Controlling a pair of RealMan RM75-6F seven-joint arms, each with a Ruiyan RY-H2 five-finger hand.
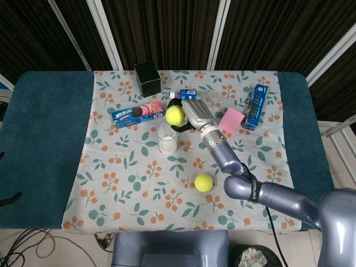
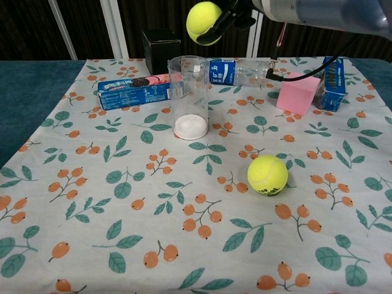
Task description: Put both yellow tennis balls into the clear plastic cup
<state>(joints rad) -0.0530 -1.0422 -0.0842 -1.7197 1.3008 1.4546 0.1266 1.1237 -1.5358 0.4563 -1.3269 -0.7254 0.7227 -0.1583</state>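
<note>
My right hand [image 1: 192, 113] holds a yellow tennis ball [image 1: 175, 114] in the air, just above and to the right of the clear plastic cup [image 1: 167, 137]. In the chest view the held tennis ball [image 2: 204, 20] hangs over the cup [image 2: 188, 97], with the right hand [image 2: 236, 11] at the top edge. The cup stands upright with a white bottom and nothing else inside. A second yellow tennis ball [image 1: 203, 182] lies on the floral cloth, nearer the front; the chest view shows this ball [image 2: 267, 174] right of centre. My left hand is partly visible at the left edge of the head view.
Behind the cup lie a blue and pink biscuit pack [image 1: 137, 113] and a plastic water bottle [image 2: 239, 71]. A black box [image 1: 147, 78] stands at the back. A pink cube [image 1: 230, 119] and a blue carton [image 1: 256, 105] sit to the right.
</note>
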